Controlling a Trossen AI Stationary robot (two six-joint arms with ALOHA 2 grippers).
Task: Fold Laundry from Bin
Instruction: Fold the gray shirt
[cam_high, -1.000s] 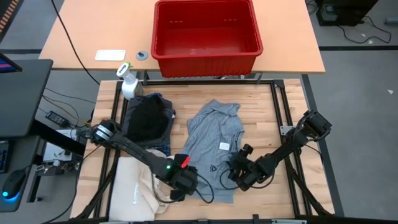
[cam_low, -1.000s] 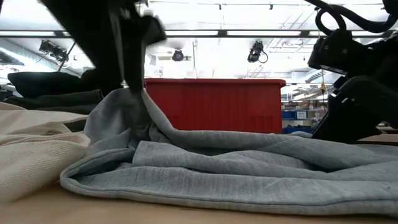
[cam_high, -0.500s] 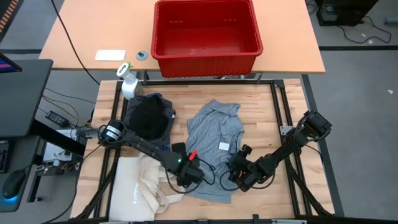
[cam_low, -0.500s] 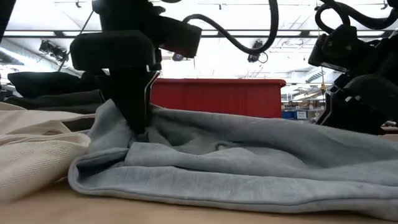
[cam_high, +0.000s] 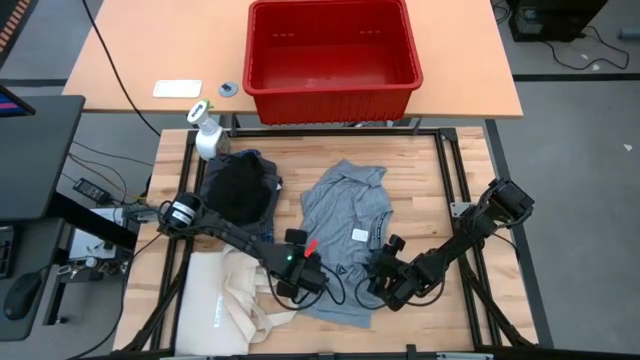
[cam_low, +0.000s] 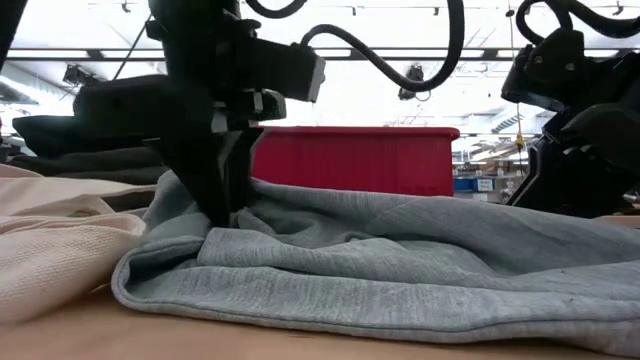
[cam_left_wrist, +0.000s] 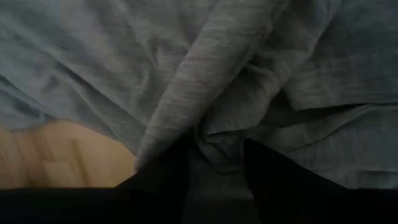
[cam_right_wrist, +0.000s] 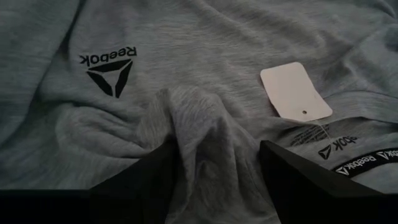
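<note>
Overhead, a pale wooden table (cam_high: 420, 190) framed in black rails fills the lower middle of the frame, with a second tan tabletop (cam_high: 140, 60) butted against it across the upper part; grey floor shows at the right edge and a cluttered desk with cables at the left. From table height, bright ceiling lights and shelving stretch behind the work area. The red bin (cam_high: 332, 58) stands at upper centre on the tan top, with a white card (cam_high: 177, 88) to its left and a white spray bottle (cam_high: 206, 133) below that. On the wood, a light grey shirt (cam_high: 345, 225) with a white tag (cam_right_wrist: 295, 91) lies spread at centre, a black garment (cam_high: 238, 190) is heaped to its left, and a cream tote bag (cam_high: 215, 300) sprawls at lower left. The left arm reaches from the left edge down toward lower centre, its left gripper (cam_high: 312, 283) planted on the shirt's lower left edge, fingers (cam_left_wrist: 273, 180) closing around a raised ridge of grey cloth. The right arm slants in from the right edge, its right gripper (cam_high: 378, 275) low on the shirt's lower right part, fingers (cam_right_wrist: 305, 174) parted on either side of a bunched fold.
</note>
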